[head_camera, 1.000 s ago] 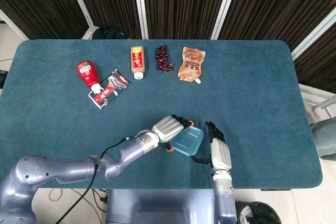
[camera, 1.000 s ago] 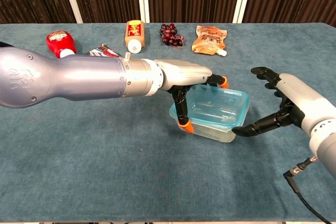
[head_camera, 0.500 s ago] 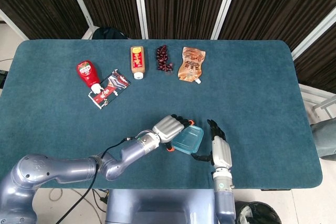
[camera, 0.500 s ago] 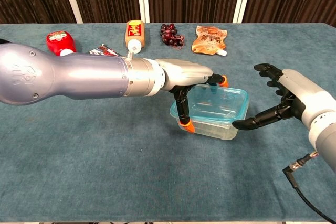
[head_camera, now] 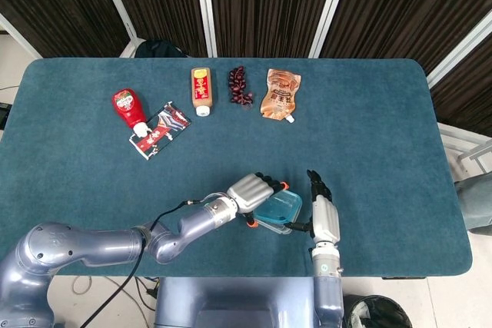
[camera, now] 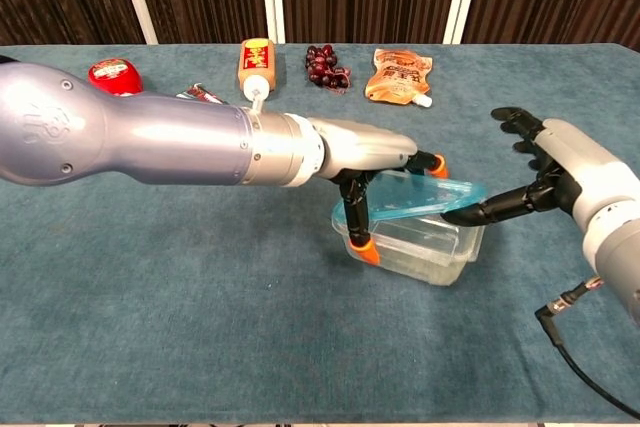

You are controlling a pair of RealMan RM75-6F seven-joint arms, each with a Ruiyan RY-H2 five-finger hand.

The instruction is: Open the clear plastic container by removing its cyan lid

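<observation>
- Two hands work on one container (camera: 420,247), which sits on the near part of the table (head_camera: 369,136), slightly right of centre and well apart from the groceries at the far edge.
- Left hand (camera: 365,152) reaches in from the left and grasps the container: its fingers lie over the lid's left end and an orange-tipped thumb (camera: 365,247) presses the near left wall, most likely to pin the box while the lid is worked off.
- Right hand (camera: 545,172) comes from the right with its fingers spread, one dark finger (camera: 480,214) stretched to the lid's right edge; it seems to pry there, though whether it pinches the edge I cannot tell.
- Cyan lid (camera: 425,197) is thin, see-through and tilted, its right side raised clear of the rim while its left side stays under the left hand, so it looks partly unsealed, not yet removed.
- Container walls are clear with rounded corners, and nothing shows inside.
- Far off, left to right, lie a red ketchup bottle (head_camera: 128,107), a printed packet (head_camera: 160,129), a brown sauce bottle (head_camera: 201,88), dark grapes (head_camera: 240,86) and an orange pouch (head_camera: 280,93), all untouched.
</observation>
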